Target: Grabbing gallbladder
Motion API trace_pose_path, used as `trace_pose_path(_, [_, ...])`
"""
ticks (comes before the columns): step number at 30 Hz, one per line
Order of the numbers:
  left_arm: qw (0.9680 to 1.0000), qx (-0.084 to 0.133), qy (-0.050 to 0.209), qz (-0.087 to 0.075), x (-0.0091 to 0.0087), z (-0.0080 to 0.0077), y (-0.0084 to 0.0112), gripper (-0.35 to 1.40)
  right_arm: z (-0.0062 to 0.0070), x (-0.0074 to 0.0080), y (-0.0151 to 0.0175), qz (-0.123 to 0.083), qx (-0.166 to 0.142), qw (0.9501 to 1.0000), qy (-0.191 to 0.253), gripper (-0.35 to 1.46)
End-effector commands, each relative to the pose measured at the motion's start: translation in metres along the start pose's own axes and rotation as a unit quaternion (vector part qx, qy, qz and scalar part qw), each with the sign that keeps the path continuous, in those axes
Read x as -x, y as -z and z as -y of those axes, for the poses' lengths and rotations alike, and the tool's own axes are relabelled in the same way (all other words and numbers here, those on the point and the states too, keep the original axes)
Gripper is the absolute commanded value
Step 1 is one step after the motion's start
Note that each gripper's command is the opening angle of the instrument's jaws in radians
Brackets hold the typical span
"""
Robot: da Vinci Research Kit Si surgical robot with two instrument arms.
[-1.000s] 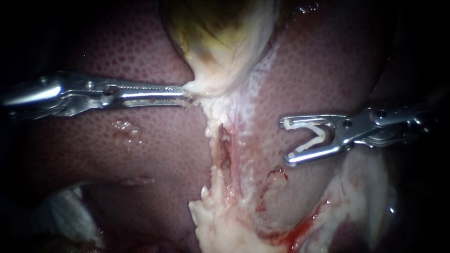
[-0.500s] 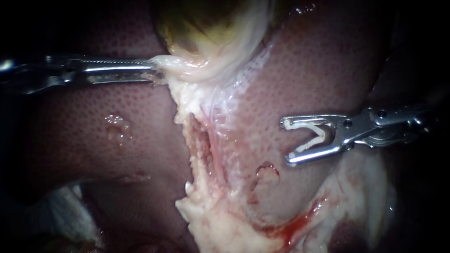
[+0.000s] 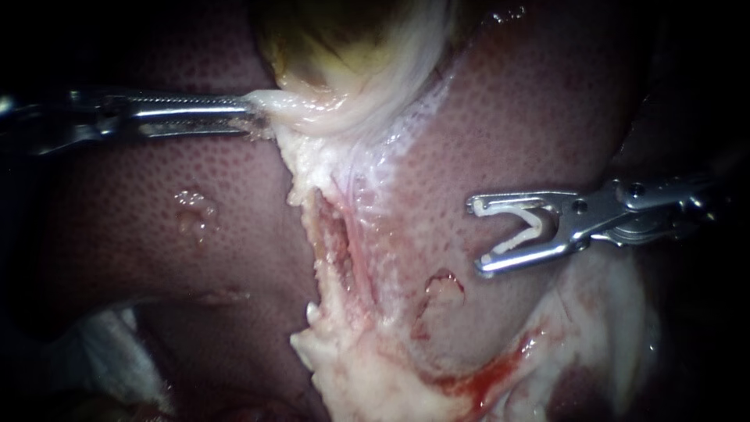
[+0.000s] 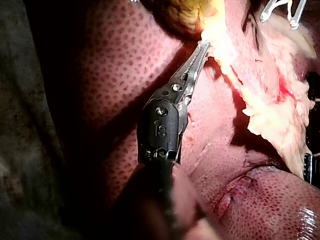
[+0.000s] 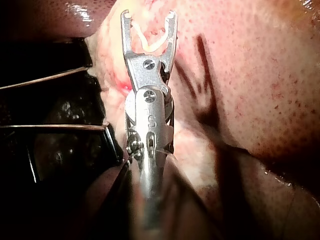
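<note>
Gallbladder (image 3: 351, 70) leftward, within left tool (image 3: 255, 112)

Two instruments are counted: the left instrument (image 3: 254, 117) and the right instrument (image 3: 476, 237). One gallbladder (image 3: 351, 70) and one liver (image 3: 547, 117) are seen. One white clip (image 3: 533, 230) is counted, seated between the right instrument's jaws.

The gallbladder (image 3: 359, 62) is found at top centre, on the liver (image 3: 141, 195). From the left, the left instrument (image 3: 254, 107) is clamped by its pincer onto the gallbladder's lower edge. The right instrument (image 3: 476, 237) is held over the liver at the right, a clip (image 3: 525, 227) seated in its pincer.
</note>
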Motion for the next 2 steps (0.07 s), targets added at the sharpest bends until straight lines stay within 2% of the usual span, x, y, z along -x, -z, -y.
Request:
trace_pose_path(1, [1.0000, 0.000, 0.000, 0.000, 0.0000, 0.0000, 0.0000, -0.35, 0.0000, 0.0000, 0.0000, 0.000, 0.000, 1.0000, 0.000, 0.53])
trace_pose_path(2, [1.0000, 0.000, 0.000, 0.000, 0.0000, 0.0000, 0.0000, -0.35, 0.0000, 0.0000, 0.0000, 0.000, 0.000, 1.0000, 0.000, 0.53])
